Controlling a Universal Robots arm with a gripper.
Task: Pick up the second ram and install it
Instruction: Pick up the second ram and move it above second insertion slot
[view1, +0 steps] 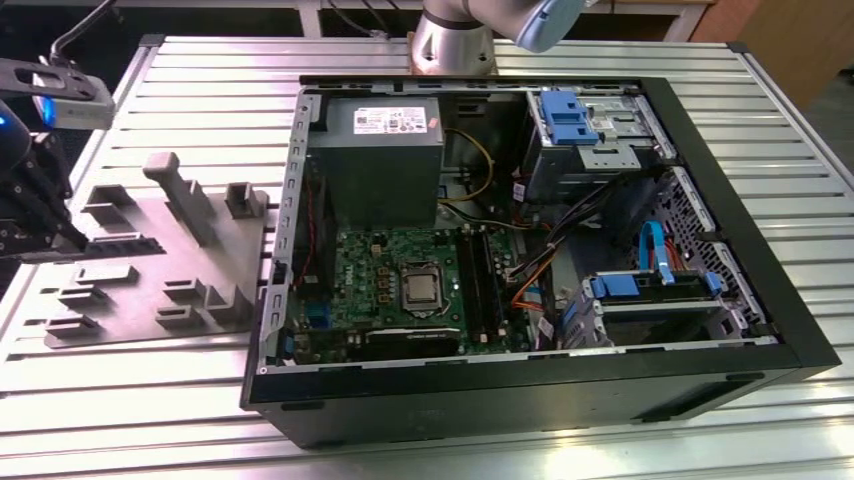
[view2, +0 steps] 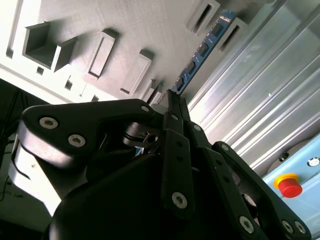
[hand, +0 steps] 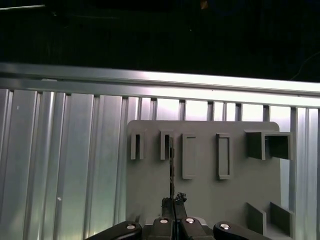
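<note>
The second ram (view2: 202, 50) is a thin blue stick with black chips. It runs from my fingertips out into the air over the grey fixture plate (view2: 125, 30). In the first wrist view the ram (hand: 171, 167) shows edge-on, standing upright over the plate (hand: 210, 200). My gripper (view2: 172, 97) is shut on the stick's near end, its fingers pressed together around it (hand: 173, 201). In the exterior view the gripper (view1: 60, 238) is at the far left, over the plate (view1: 147, 290) and well away from the open computer case (view1: 787, 330).
The case lies open on the slatted metal table (view1: 160, 400). Inside it are the green motherboard (view1: 387, 265) with long black slots (view1: 478, 280), a grey power supply (view1: 380, 160) and blue drive brackets (view1: 567, 115). Beside the table is a red stop button (view2: 289, 186).
</note>
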